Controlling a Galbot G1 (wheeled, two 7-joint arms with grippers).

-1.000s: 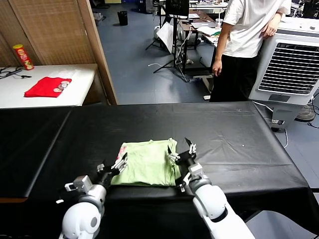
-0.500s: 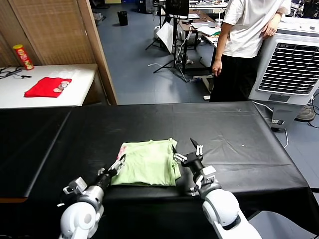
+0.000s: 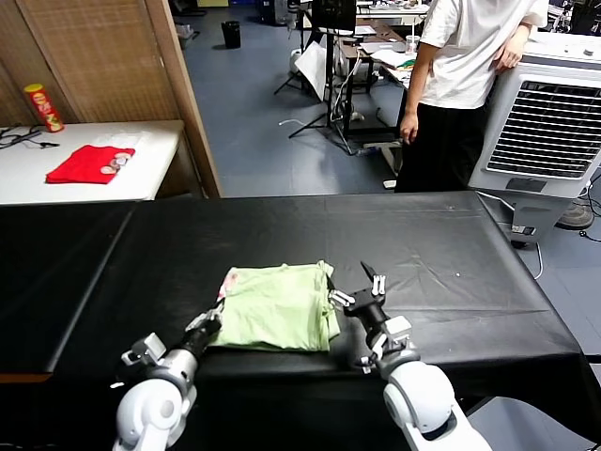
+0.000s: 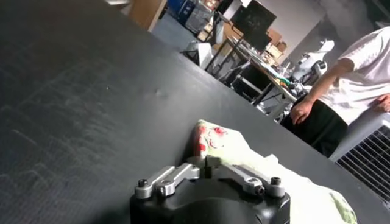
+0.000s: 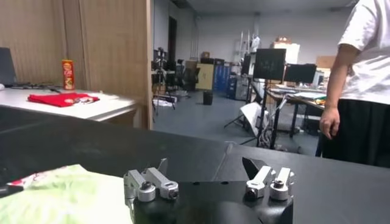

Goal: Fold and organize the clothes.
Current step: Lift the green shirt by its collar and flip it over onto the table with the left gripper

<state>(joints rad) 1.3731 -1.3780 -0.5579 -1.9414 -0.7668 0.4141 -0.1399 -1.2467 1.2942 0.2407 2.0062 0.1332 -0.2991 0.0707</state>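
Jaws of the left gripper (image 3: 208,324) have just snapped shut on the near-left corner of the folded shirt (image 3: 278,307) lying on the black worktop (image 3: 451,254), while the right gripper (image 3: 362,287), beside the shirt's right edge, stays wide open.

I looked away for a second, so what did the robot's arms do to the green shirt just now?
The left end effector closed on the near left corner of the folded green shirt. The right end effector slid a little to the right, away from the shirt's right edge, and its jaws stayed open. The shirt itself stayed put on the black table, and the person behind did not move.
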